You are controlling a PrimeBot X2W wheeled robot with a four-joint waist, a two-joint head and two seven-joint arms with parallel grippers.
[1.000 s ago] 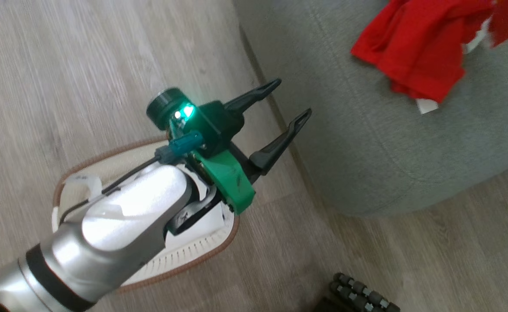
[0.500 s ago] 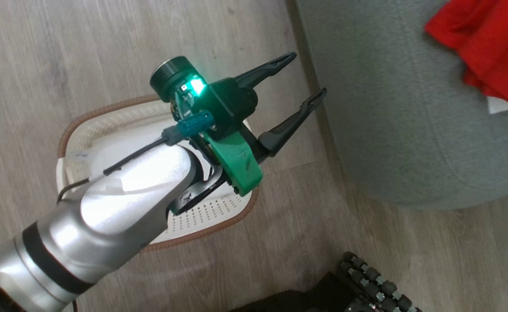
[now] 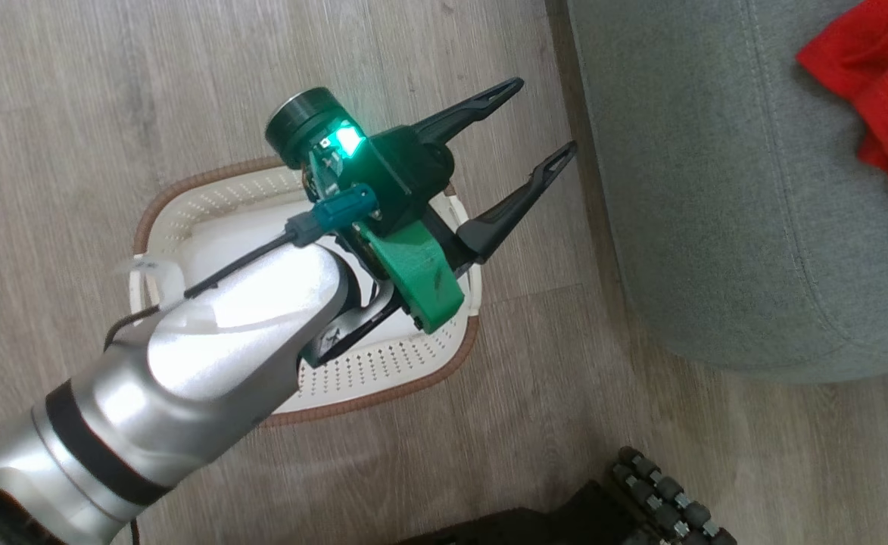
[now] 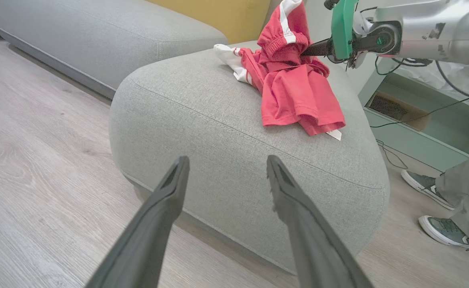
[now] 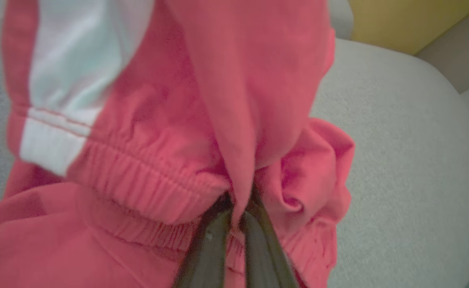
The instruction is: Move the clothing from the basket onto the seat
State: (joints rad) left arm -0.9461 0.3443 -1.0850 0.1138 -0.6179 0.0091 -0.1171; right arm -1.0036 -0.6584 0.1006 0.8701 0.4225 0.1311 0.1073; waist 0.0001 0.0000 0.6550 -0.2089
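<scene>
Pale wood-look planks covered the floor (image 3: 110, 91), with room to spare around the furniture; a person's shoes (image 4: 428, 186) stood near the seat's far side. The seat (image 4: 226, 120), in grey-green woven upholstery, was broad and gently domed, and probably grippy enough that cloth laid there would not slide. The clothing (image 4: 294, 92) lay heaped on its top toward one end, red with white stripes, with one piece raised by its elastic waistband. It looked light, limp and quick to slump, so a pinch on a bunched fold or the gathered waistband seemed the surest hold; loose ends could trail. The basket (image 3: 413, 371) sat on the floor just beside the seat, its visible part bare, the rest hidden under the arm. The right gripper (image 5: 236, 208) was clamped on a red fold. The left gripper (image 3: 545, 115) hung above the basket, fingers apart, holding nothing
</scene>
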